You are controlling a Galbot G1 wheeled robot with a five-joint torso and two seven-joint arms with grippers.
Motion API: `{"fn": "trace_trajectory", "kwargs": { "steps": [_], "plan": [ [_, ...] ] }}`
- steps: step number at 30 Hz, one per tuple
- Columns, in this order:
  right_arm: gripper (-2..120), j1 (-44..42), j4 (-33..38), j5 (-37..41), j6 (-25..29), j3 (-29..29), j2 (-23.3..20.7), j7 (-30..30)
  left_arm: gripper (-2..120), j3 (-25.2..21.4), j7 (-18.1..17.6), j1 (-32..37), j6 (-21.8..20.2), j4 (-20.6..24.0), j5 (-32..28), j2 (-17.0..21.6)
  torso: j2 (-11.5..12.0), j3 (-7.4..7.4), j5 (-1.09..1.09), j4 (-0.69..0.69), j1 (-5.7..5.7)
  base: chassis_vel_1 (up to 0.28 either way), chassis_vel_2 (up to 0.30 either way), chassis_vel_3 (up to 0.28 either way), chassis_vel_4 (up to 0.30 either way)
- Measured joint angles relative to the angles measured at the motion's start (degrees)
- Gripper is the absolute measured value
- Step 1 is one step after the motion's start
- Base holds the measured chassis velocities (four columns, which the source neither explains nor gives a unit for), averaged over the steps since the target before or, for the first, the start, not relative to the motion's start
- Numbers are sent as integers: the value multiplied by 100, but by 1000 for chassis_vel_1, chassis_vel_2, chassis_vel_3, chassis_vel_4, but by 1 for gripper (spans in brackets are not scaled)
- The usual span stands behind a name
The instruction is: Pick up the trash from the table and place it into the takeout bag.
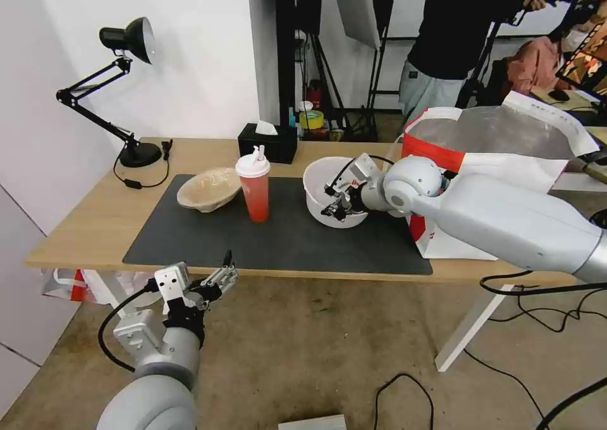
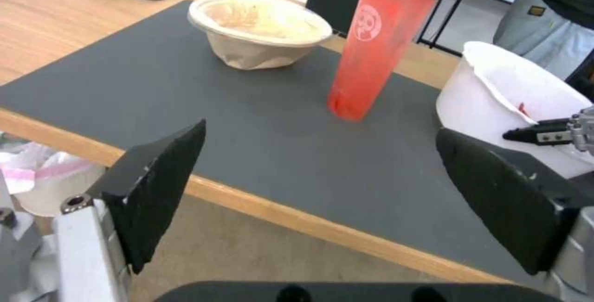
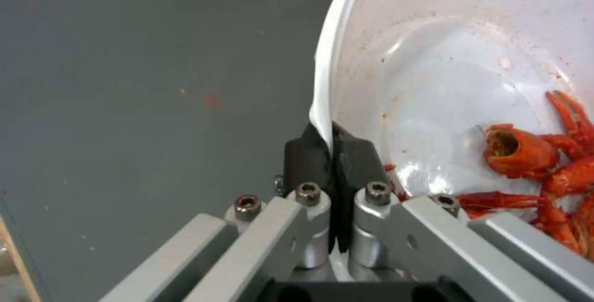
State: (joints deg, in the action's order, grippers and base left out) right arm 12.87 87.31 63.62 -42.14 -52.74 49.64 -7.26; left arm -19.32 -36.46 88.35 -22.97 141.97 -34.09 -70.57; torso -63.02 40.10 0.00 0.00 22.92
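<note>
Rim pinch on the white bowl

Nearest the robot, the left gripper (image 1: 222, 277) is hovering at the table's (image 1: 88, 227) front edge, its black pads spread wide and carrying nothing. Beyond it, on the dark grey mat (image 1: 208, 240), three pieces of trash are waiting: one beige pulp bowl (image 1: 208, 190), one red drink cup (image 1: 255, 186) with lid and straw, and one white bowl (image 1: 317, 183) with red crayfish shells (image 3: 545, 163) inside. The right gripper (image 3: 333, 153) is clamping the white bowl's near rim, one pad inside the wall and one outside, closed tight on the thin plastic. That wall is looking light and flexible, bending slightly at the pinch, so it is probably going to tilt once lifted; the shells could slide out. The cup is looking tall and tippy, best taken around its body; the pulp bowl is seeming stiff but shallow, best taken by its rim. Farther right, one takeout bag (image 1: 442, 155) is standing open on the table, just beside the white bowl. One black tissue box (image 1: 269, 142) is sitting at the back.
</note>
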Motion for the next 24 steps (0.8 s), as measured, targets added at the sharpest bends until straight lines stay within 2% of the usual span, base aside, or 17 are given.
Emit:
{"fn": "trace_trajectory", "kwargs": {
  "steps": [11,24],
  "plan": [
    [0,221,-36,69,0,-35,142,-16,100,-6,-6,-2,0,14,-5,4,0,0,0,0,0,0,0,0,0],
    [0,1002,-215,215,-1,-318,452,-224,100,-8,-6,15,2,59,-13,10,0,0,0,1,0,0,0,0,0]
  ]
}}
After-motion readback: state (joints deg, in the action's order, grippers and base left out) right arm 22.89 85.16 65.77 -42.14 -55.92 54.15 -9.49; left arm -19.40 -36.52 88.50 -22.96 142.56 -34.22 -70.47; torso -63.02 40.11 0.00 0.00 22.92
